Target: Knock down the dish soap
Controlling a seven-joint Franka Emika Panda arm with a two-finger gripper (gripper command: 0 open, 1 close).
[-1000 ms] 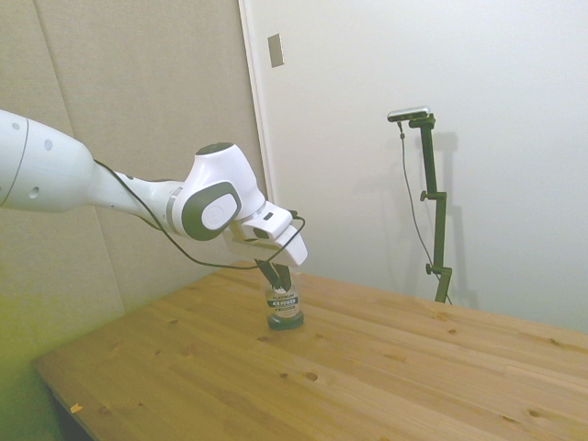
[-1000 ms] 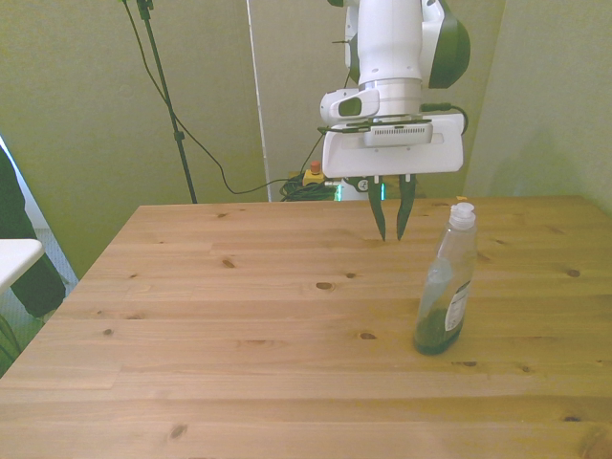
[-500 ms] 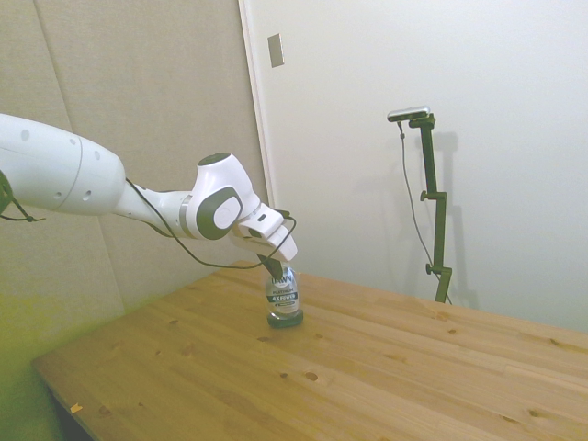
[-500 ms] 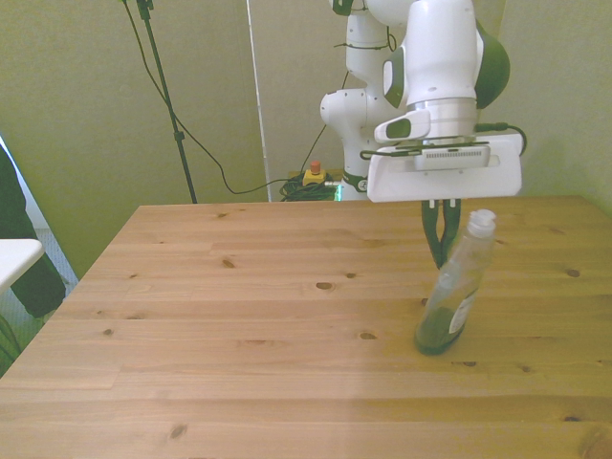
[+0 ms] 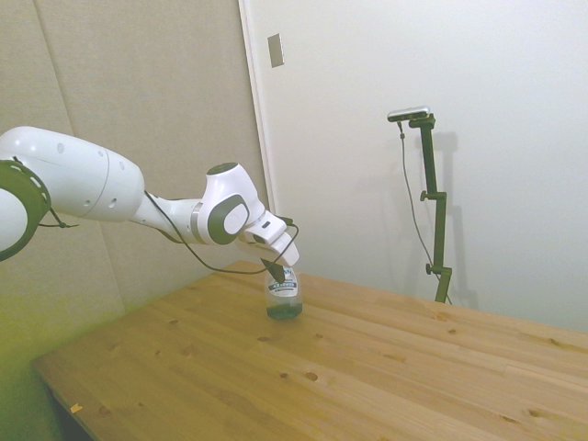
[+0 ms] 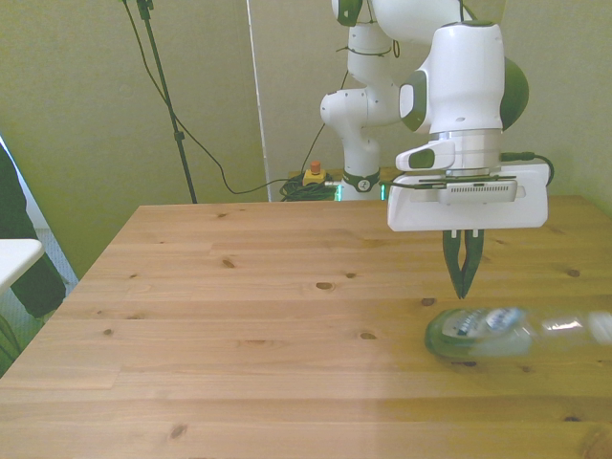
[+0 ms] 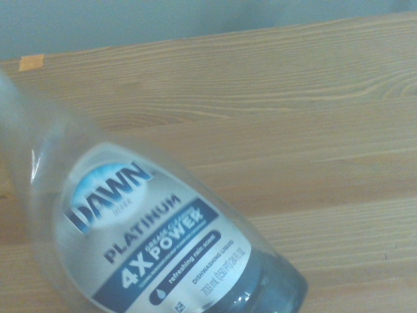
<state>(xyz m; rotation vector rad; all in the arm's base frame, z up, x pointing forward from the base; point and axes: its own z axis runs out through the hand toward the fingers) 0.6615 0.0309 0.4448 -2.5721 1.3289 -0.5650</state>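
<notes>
Now the dish soap (image 6: 497,332) lies sideways, cap toward the front view's right.

Dish soap (image 7: 156,248) label is reading "DAWN ULTRA", "PLATINUM", "4X GREASE CLEANING POWER", "refreshing rain scent"; smaller print is staying illegible.

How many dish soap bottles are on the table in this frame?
1. The dish soap lies tipped over near the table's edge at the front view's right, just below the gripper. No other bottle shows anywhere.
</notes>
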